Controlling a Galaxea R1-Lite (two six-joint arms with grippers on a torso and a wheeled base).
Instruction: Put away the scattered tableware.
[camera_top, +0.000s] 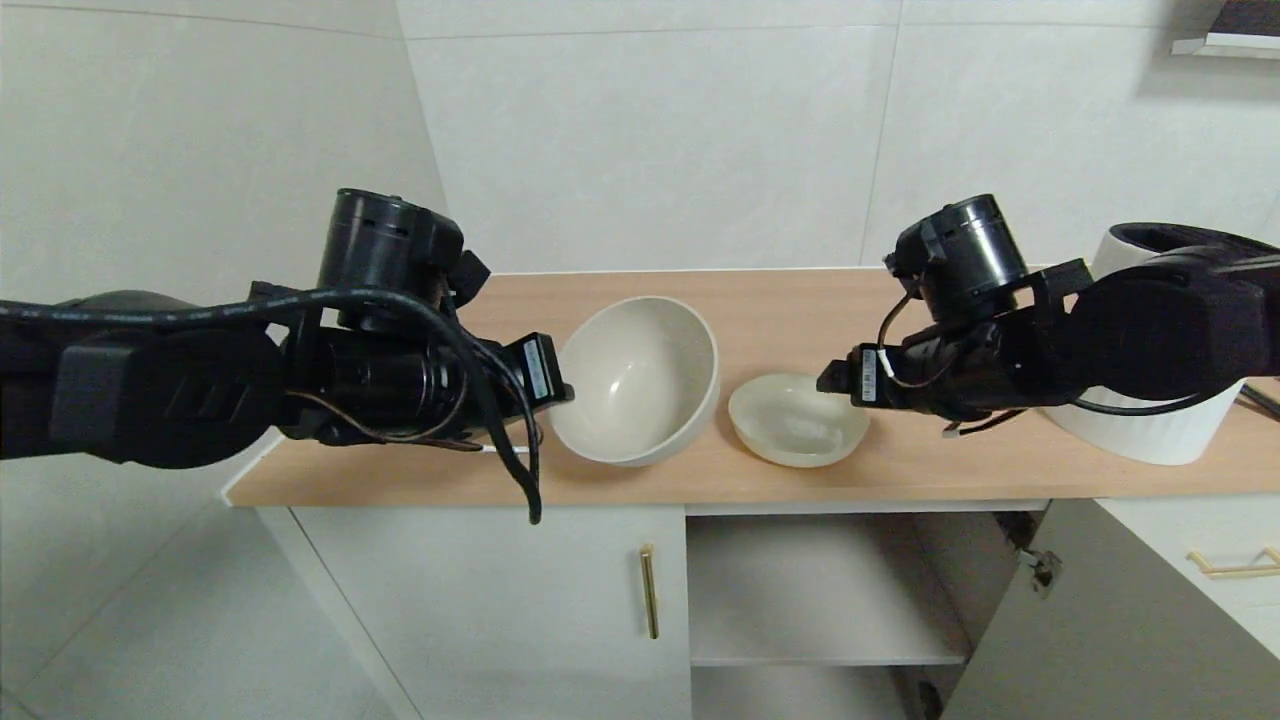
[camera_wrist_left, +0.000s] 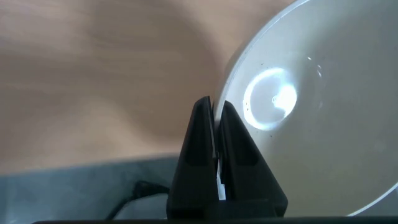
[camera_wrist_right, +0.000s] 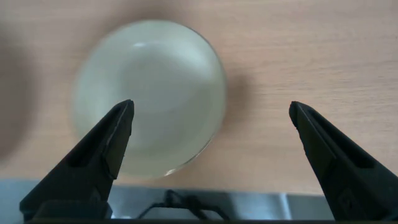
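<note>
A large cream bowl (camera_top: 640, 380) stands tilted on the wooden counter (camera_top: 800, 310), its mouth turned toward me. My left gripper (camera_top: 563, 392) is shut on its left rim; in the left wrist view the fingers (camera_wrist_left: 202, 134) pinch the rim of the large bowl (camera_wrist_left: 311, 112). To its right a small pale translucent bowl (camera_top: 797, 420) sits flat on the counter. My right gripper (camera_top: 826, 380) hangs open just above this small bowl's right edge. In the right wrist view the small bowl (camera_wrist_right: 149, 93) lies under one side of the wide-spread right gripper (camera_wrist_right: 210, 106).
A white round container (camera_top: 1150, 425) stands at the counter's right end, behind my right arm. Below the counter a cabinet is open, with a bare shelf (camera_top: 820, 600) and its door (camera_top: 1100, 620) swung out to the right. A closed door with a gold handle (camera_top: 648, 590) is beside it.
</note>
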